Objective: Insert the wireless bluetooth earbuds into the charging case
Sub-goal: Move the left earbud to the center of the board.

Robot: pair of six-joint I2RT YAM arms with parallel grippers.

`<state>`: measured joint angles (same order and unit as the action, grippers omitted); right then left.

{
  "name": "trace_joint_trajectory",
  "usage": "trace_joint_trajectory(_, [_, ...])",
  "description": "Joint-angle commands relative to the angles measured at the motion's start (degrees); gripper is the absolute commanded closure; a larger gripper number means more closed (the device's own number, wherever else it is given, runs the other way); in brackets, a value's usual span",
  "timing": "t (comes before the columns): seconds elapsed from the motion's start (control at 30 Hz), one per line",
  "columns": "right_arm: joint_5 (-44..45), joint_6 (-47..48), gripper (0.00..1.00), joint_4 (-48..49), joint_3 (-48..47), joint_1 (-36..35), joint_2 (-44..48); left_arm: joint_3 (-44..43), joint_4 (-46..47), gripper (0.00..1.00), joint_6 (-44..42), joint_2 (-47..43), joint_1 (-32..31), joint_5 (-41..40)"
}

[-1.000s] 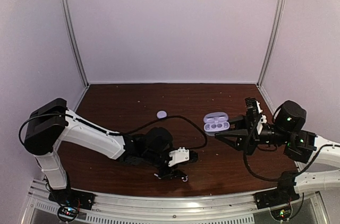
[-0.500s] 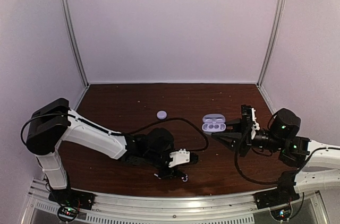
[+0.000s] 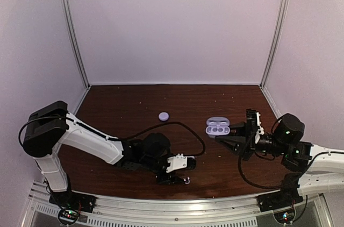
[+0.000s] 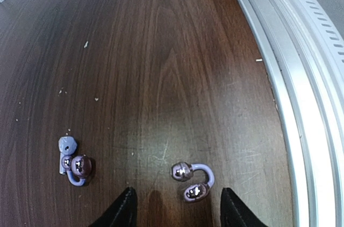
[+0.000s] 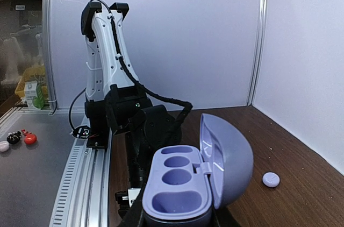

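Two small lavender-and-silver earbuds lie on the dark wooden table. In the left wrist view one earbud [image 4: 193,179] lies just ahead of and between my left gripper's fingertips, nearer the right one. The other earbud [image 4: 72,160] lies out to the left. My left gripper [image 4: 177,213] is open, low over the table and touching neither; it works near the front edge [image 3: 180,167]. The lavender charging case [image 5: 185,189] has its lid [image 5: 228,162] open and its sockets are bare. My right gripper [image 5: 177,222] is shut on the case [image 3: 217,126] and holds it above the table.
A small round lavender disc [image 3: 164,115] lies on the table behind the left arm and shows again as a disc [image 5: 271,179] in the right wrist view. The metal rail [image 4: 301,92] at the table's front edge runs close to the right of the earbuds. White walls enclose the table.
My right arm has drawn back and sunk a little with the open case still in its grip. My left gripper has shifted slightly toward the front edge.
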<state>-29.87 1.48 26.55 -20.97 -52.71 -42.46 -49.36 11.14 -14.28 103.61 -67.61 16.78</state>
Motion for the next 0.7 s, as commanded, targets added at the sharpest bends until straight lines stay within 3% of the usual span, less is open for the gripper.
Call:
trace_joint_trajectory(0.0, [1.2, -1.5, 0.95, 2.6, 1.2, -0.3, 1.9, -0.5, 2.0, 0.44, -1.1, 1.1, -0.6, 1.3])
trace_joint_trajectory(0.23, [2.4, -1.5, 0.95, 2.8, 2.0, -0.2, 3.4, -3.3, -1.2, 0.46, -3.2, 4.0, -1.5, -0.8])
trace_joint_trajectory(0.4, [1.9, -2.9, 0.94, 3.2, 2.6, -0.3, 3.9, -5.0, -2.9, 0.6, -3.2, 5.1, -1.5, -6.1])
trace_joint_trajectory(0.67, [-0.3, -2.2, 0.94, 2.5, 2.3, -0.3, 3.8, -2.8, -5.8, 0.71, -3.7, 1.5, 1.0, -10.9])
